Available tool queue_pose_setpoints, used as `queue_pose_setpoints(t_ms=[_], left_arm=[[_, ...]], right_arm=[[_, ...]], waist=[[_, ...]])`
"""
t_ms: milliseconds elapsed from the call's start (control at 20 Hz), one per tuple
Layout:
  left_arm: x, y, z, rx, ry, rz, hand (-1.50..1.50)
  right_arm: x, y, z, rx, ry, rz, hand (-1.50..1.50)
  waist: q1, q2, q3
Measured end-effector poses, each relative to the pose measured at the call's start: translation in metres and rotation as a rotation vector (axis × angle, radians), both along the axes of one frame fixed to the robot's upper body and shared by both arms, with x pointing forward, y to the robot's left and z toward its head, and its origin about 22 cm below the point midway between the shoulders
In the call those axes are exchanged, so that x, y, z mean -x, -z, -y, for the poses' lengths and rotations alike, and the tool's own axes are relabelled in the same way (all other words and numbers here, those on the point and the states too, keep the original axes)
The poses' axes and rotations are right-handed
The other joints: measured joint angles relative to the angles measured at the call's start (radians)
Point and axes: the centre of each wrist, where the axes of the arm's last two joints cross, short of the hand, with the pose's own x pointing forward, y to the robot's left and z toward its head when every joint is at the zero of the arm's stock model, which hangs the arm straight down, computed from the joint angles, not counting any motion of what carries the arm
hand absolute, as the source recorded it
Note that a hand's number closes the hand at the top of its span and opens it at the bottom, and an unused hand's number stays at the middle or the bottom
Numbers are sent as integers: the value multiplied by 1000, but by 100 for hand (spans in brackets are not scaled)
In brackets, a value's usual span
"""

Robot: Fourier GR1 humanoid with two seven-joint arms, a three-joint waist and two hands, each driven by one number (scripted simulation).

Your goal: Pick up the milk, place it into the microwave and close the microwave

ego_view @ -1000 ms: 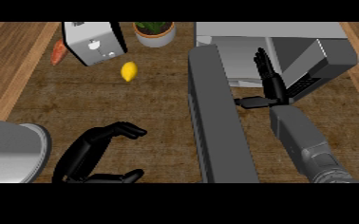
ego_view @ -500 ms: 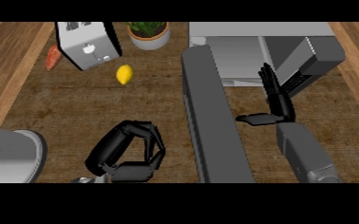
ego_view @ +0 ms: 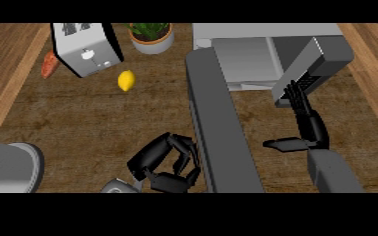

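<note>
The right hand (ego_view: 308, 122) stretches flat-fingered, holding nothing, toward the microwave (ego_view: 244, 62), whose open door (ego_view: 221, 125) lies between the two hands. The left hand (ego_view: 166, 162) sits curled and empty low on the desk (ego_view: 74, 115). I cannot make out the milk.

Grey microwave (ego_view: 251, 60) open, door (ego_view: 221, 130) swung outward; milk unseen.

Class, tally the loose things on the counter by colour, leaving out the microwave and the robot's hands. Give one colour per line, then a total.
Yellow: 1, lemon
Orange: 1, carrot
Silver: 1, toaster
Green: 1, potted plant
Grey: 1, pan
Total: 5
</note>
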Motion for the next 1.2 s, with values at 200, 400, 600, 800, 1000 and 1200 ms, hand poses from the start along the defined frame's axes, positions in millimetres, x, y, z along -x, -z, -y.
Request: queue_pose_setpoints(t_ms=[200, 400, 600, 800, 1000, 1200], left_arm=[[2, 13, 24, 5, 59, -33, 150], [8, 24, 49, -32, 107, -18, 150], [17, 29, 76, -54, 96, 3, 150], [17, 28, 91, -53, 32, 13, 150], [15, 26, 100, -32, -46, 20, 150], [12, 21, 106, 9, -113, 30, 150]], right_arm=[[20, -9, 17, -15, 6, 23, -150], [36, -29, 35, -20, 9, 51, -150], [46, -49, 42, -42, -3, 66, -150], [52, -71, 57, -74, -46, 78, -150], [49, -90, 62, -93, -95, 102, -150], [43, -109, 64, -97, -163, 117, -150]], waist=[[-6, 1, 0], [-15, 2, -1], [-22, 5, -1], [-38, 10, -1], [-59, 16, -2], [-84, 23, -3]])
